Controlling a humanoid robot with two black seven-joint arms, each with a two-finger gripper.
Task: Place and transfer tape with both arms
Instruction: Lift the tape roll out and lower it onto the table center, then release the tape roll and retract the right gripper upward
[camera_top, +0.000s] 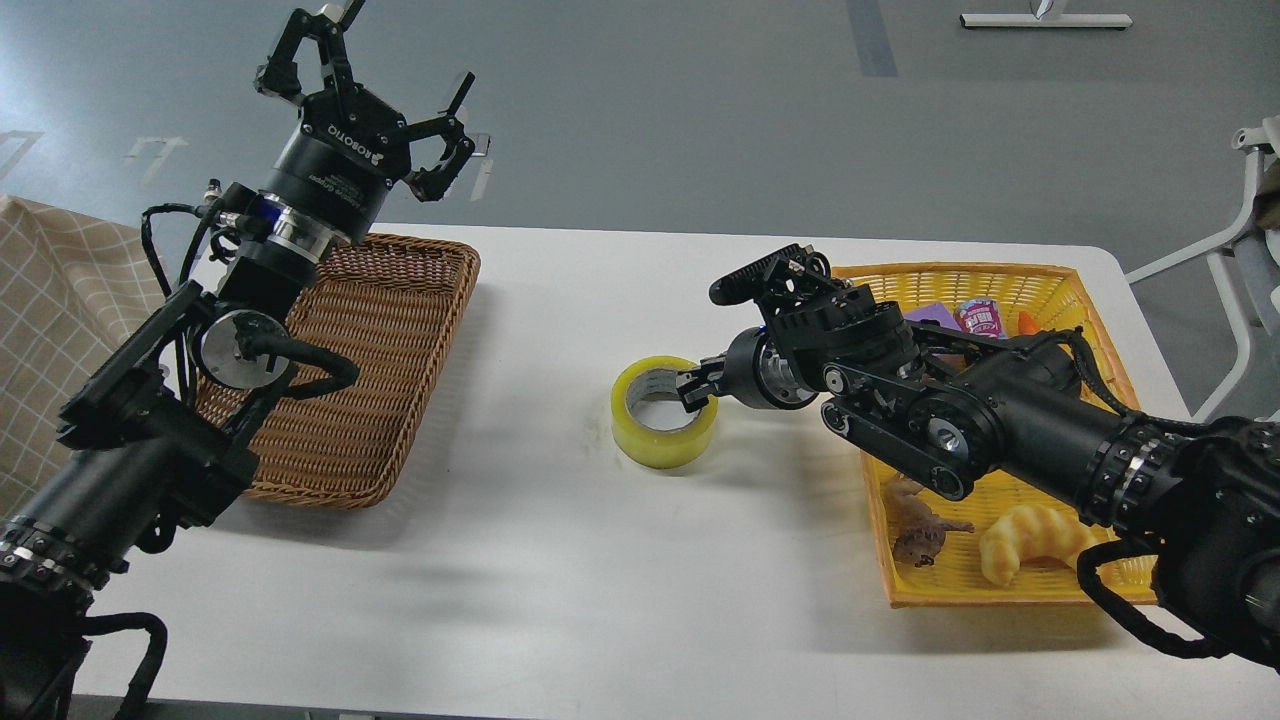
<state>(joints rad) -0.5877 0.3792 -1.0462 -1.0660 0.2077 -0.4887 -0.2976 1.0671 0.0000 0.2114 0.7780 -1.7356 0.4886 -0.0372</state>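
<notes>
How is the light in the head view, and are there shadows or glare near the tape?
In the head view the light is soft and even, and focus is sharp; the tape shows faint shine on its rim, the right gripper and left gripper cast pale blurred shadows on the white table.

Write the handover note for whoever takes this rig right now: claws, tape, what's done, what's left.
Left claw: open, empty, raised above the brown wicker basket.
Right claw: at the rim of the translucent yellow tape roll; one finger reaches over its core, grip unclear.
Tape stands on the white table, between the wicker basket and the yellow plastic basket.
Done: tape out on the table.
Left: handing over to the left arm, likely for the wicker basket.
</notes>
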